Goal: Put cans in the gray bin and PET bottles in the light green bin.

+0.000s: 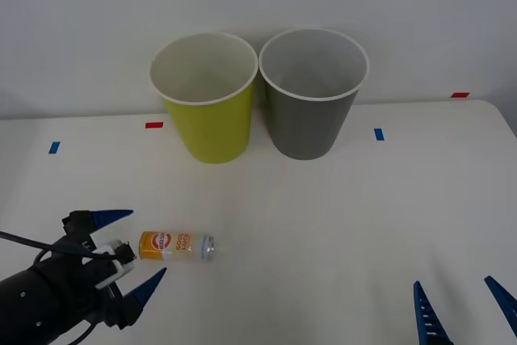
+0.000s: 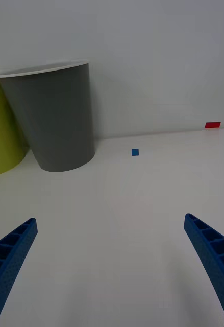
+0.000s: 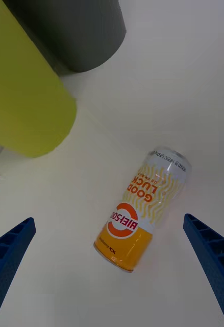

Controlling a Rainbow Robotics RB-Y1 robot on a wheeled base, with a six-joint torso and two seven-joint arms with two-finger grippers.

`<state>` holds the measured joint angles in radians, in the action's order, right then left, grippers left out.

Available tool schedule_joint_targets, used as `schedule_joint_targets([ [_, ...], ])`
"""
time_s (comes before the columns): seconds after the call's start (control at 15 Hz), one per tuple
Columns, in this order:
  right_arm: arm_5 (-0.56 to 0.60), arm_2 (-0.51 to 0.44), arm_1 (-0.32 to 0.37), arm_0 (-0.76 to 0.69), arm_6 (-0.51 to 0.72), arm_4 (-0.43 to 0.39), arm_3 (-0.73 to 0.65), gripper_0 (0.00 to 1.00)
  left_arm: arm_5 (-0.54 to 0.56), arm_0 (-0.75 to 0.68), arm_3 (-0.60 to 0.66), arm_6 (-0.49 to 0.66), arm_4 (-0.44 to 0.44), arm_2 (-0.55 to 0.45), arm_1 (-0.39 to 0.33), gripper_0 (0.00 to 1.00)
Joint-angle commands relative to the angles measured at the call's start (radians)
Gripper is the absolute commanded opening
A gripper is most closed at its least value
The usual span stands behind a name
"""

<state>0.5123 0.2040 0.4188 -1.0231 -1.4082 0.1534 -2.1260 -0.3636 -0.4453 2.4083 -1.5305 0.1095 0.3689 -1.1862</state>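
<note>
A slim can (image 1: pixel 175 246) with an orange and cream label lies on its side on the white table, left of centre; it also appears close up as the can (image 3: pixel 141 207). My left gripper (image 1: pixel 131 252) stands open just left of the can's orange end, fingers spread either side of that end without touching it. The light green bin (image 1: pixel 206 96) and the gray bin (image 1: pixel 311 92) stand upright side by side at the back, both empty as far as I see. My right gripper (image 1: pixel 464 306) is open low at the front right, over bare table. No PET bottles are in view.
Small blue and red tape marks (image 1: pixel 379 133) dot the table near the back edge. A white wall rises right behind the bins. Bare table (image 1: pixel 339 232) stretches between the can and the right gripper.
</note>
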Motion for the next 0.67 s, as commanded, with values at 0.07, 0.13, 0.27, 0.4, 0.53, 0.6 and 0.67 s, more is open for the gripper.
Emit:
schedule_joint_targets([
  [0.07, 0.0, 0.0, 0.0, 0.0, 0.0, 0.0, 0.0, 1.0, -0.061, 0.016, 0.025, -0.017, -0.002, 0.018, -0.012, 1.0],
  [0.13, 0.0, 0.0, 0.0, 0.0, 0.0, 0.0, 0.0, 1.0, -0.095, 0.04, 0.026, -0.022, -0.002, 0.033, -0.018, 1.0],
  [0.27, 0.0, 0.0, 0.0, 0.0, 0.0, 0.0, 0.0, 1.0, -0.159, 0.114, 0.029, -0.026, 0.009, 0.088, -0.058, 1.0],
  [0.4, 0.0, 0.0, 0.0, 0.0, 0.0, 0.0, 0.0, 1.0, -0.235, 0.2, 0.055, -0.026, 0.076, 0.145, -0.093, 1.0],
  [0.53, 0.0, 0.0, 0.0, 0.0, 0.0, 0.0, 0.0, 1.0, -0.304, 0.307, 0.069, -0.042, 0.142, 0.203, -0.121, 1.0],
  [0.6, 0.0, 0.0, 0.0, 0.0, 0.0, 0.0, 0.0, 1.0, -0.331, 0.37, 0.071, -0.05, 0.148, 0.248, -0.13, 1.0],
  [0.67, 0.0, 0.0, 0.0, 0.0, 0.0, 0.0, 0.0, 1.0, -0.371, 0.435, 0.071, -0.059, 0.153, 0.3, -0.131, 1.0],
])
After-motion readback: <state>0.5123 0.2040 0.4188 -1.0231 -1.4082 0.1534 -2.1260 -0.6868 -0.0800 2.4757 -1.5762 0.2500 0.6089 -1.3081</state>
